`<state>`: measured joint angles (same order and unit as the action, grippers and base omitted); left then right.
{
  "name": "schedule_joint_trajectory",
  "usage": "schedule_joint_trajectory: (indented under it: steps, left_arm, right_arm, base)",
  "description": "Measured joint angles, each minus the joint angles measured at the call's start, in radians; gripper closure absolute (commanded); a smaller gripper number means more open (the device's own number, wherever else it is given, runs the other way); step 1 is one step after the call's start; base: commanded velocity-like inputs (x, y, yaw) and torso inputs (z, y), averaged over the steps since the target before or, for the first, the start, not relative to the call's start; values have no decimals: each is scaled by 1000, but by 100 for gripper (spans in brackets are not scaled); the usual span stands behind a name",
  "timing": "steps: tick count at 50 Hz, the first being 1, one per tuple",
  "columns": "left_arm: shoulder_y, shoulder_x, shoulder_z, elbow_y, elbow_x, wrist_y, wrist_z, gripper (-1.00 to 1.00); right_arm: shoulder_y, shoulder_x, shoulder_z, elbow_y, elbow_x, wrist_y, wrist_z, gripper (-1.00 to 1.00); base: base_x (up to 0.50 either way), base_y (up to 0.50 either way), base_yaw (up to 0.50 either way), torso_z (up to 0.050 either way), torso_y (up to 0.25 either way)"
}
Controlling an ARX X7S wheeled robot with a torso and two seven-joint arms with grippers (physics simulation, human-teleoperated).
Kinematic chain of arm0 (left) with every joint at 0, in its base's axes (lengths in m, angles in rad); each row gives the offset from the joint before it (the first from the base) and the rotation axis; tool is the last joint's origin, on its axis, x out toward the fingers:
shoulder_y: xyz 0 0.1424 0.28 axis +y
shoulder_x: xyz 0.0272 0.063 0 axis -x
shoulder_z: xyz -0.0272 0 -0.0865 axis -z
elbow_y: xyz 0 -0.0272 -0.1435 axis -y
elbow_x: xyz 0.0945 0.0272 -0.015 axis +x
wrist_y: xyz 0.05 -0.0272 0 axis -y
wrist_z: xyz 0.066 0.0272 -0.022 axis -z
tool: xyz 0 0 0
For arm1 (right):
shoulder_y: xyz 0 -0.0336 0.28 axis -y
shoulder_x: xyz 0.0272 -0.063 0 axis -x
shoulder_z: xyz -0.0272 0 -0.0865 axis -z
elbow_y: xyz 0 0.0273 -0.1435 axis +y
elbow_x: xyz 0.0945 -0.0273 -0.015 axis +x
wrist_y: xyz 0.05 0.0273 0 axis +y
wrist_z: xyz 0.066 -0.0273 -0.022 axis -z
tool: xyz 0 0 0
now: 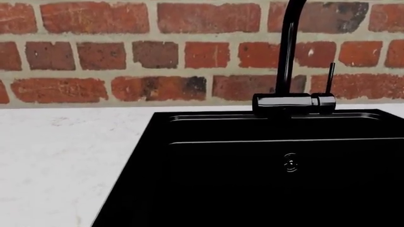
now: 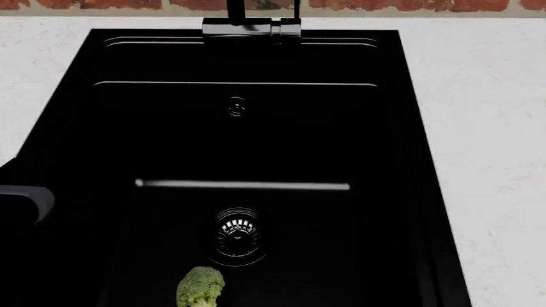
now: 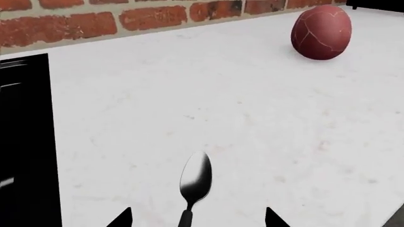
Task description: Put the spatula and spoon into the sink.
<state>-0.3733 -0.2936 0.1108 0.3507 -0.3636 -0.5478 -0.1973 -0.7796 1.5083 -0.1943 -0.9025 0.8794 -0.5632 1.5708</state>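
The sink point(image 1: 252, 175) — a glossy black basin — fills the frame from 3 o'clock round to 6 o'clock. Its small round overflow point(image 1: 290, 162) sits on the far inner wall. At 1 o'clock the black faucet point(image 1: 287, 71) rises from its chrome-shiny base on the back rim, a thin lever beside it. White counter point(image 1: 63, 161) spreads toward 8 o'clock — a red brick wall point(image 1: 126, 52) runs across 12 o'clock.

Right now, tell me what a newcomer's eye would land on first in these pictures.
The large glossy black rectangular sink fills the head view, with a green broccoli floret lying in it near the round metal drain strainer. On the white counter, a small black-handled metal spoon lies between the open right pincer's tips, a cracked red egg-shaped object beyond.
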Motion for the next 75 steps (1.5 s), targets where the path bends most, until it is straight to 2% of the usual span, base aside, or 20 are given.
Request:
schedule_joint_trajectory:
  steps: [14,33,46,59,75]
  left_arm:
    - [1,-5,3,-23,3,20,0,-100]
    - [2,-8,13,-54,10,45,-3,-100]
    - [3,-10,17,-58,12,56,-7,-100]
    - [3,-11,21,-63,15,67,-8,-100]
    - [2,-13,24,-66,10,76,-11,-100]
  right_arm:
    - [62,59,-28,-2,148,-5,-38,-100]
    - [130,60,-13,26,323,59,-131,-100]
    - [219,0,-15,41,409,189,-178,-100]
    - [393,-84,-39,56,472,352,-206,-100]
    - [503,-167,-59,87,484,436,-233,-100]
  base:
    - [0,0,0,0,0]
    - [0,0,0,0,0]
    - [0,0,0,0,0]
    - [0,0,0,0,0]
    - [1,0,2,-2,-3]
